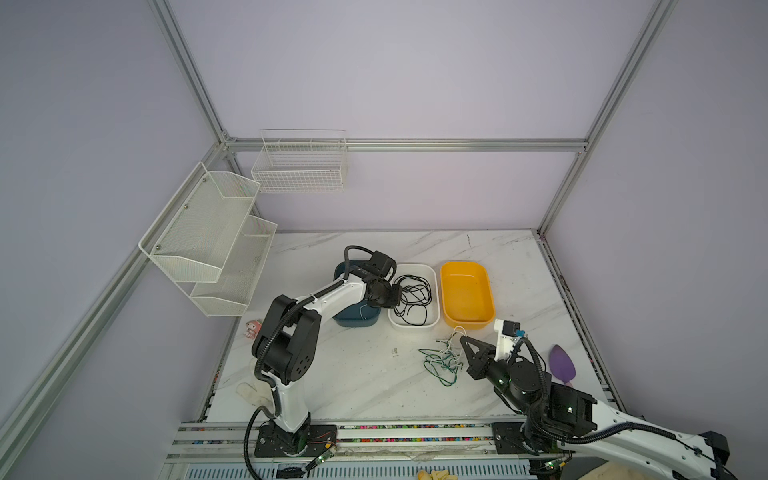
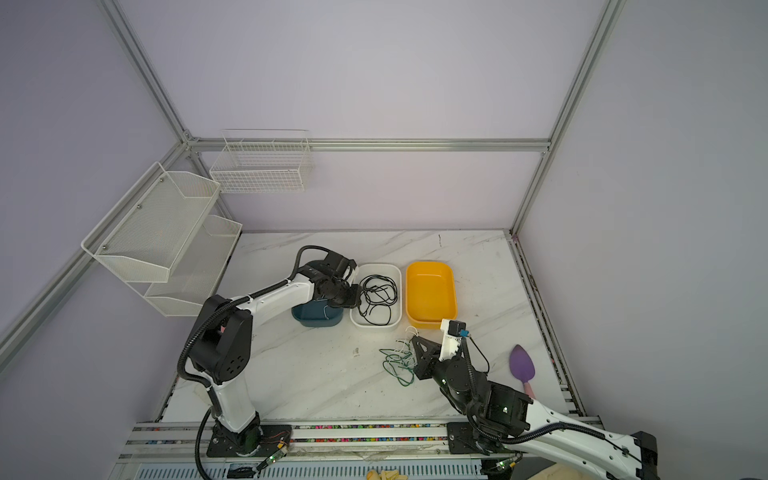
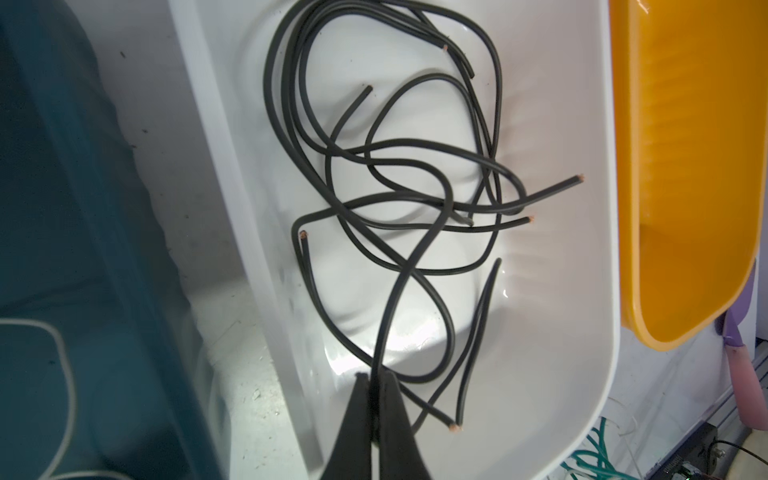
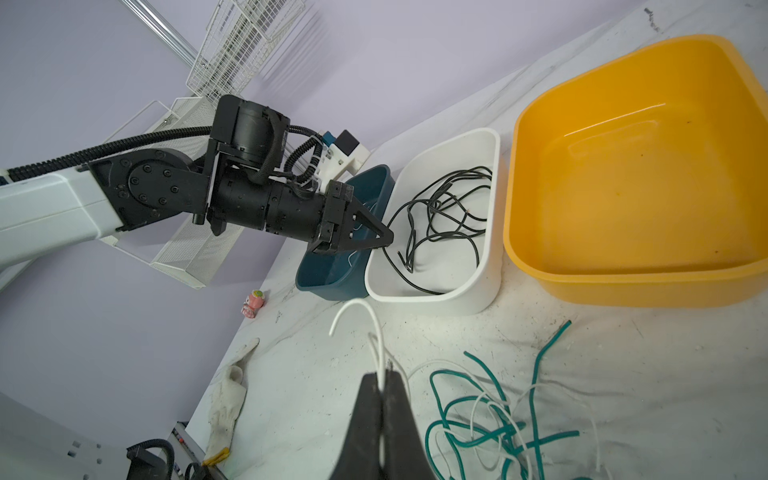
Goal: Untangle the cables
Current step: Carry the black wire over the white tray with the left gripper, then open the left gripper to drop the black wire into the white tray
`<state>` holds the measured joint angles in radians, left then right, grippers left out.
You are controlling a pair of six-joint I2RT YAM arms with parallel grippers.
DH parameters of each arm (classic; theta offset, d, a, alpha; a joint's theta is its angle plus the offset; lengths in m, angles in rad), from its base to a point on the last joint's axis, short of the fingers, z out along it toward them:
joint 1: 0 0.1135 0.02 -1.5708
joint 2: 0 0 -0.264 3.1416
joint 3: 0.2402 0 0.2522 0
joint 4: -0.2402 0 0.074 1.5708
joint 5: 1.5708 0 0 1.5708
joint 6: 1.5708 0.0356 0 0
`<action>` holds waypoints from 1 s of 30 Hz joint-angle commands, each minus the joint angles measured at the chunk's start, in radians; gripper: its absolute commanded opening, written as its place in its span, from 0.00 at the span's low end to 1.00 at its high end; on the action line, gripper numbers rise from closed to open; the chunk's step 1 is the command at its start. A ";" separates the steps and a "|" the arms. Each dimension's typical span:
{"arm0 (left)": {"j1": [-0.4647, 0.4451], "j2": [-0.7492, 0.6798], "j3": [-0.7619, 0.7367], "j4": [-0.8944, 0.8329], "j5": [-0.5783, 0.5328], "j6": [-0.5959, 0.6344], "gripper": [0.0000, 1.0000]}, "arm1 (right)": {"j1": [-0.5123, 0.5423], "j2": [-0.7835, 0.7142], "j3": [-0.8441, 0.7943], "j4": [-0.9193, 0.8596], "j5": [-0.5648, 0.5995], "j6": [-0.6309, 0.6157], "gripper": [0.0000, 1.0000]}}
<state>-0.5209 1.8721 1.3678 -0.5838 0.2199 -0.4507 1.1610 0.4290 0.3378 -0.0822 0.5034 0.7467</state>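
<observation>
Several black cables lie looped in the white tray. My left gripper hangs over the tray's left rim, shut on one black cable that runs up from between its tips. On the table in front of the trays lies a tangle of dark green and white cables. At the tangle's right edge, my right gripper is shut on a white cable, whose free end curls above the tips.
A dark blue bin left of the white tray holds a thin white cable. A yellow bin stands to the tray's right. A purple trowel lies far right. A glove and a pink toy sit at the left edge.
</observation>
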 commanded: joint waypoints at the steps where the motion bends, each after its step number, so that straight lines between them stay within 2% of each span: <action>1: -0.010 0.001 0.106 0.023 -0.009 0.026 0.00 | -0.003 0.001 -0.010 0.033 -0.009 0.002 0.00; 5: -0.010 0.005 0.119 0.012 -0.016 0.035 0.01 | -0.003 -0.001 -0.010 0.035 -0.008 -0.002 0.00; 14: -0.014 -0.001 0.181 -0.037 -0.025 0.055 0.19 | -0.003 0.019 -0.011 0.057 -0.013 -0.007 0.00; 24: -0.017 -0.031 0.248 -0.101 -0.045 0.078 0.28 | -0.004 0.031 -0.001 0.069 -0.029 -0.011 0.00; 26: -0.016 -0.060 0.260 -0.105 -0.033 0.070 0.33 | -0.003 0.034 0.003 0.070 -0.032 -0.012 0.00; 30: -0.025 -0.154 0.247 -0.106 0.002 0.035 0.49 | -0.003 0.046 0.026 0.074 -0.054 -0.017 0.00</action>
<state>-0.5343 1.8336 1.5303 -0.6888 0.1909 -0.4042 1.1610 0.4675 0.3359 -0.0338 0.4652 0.7433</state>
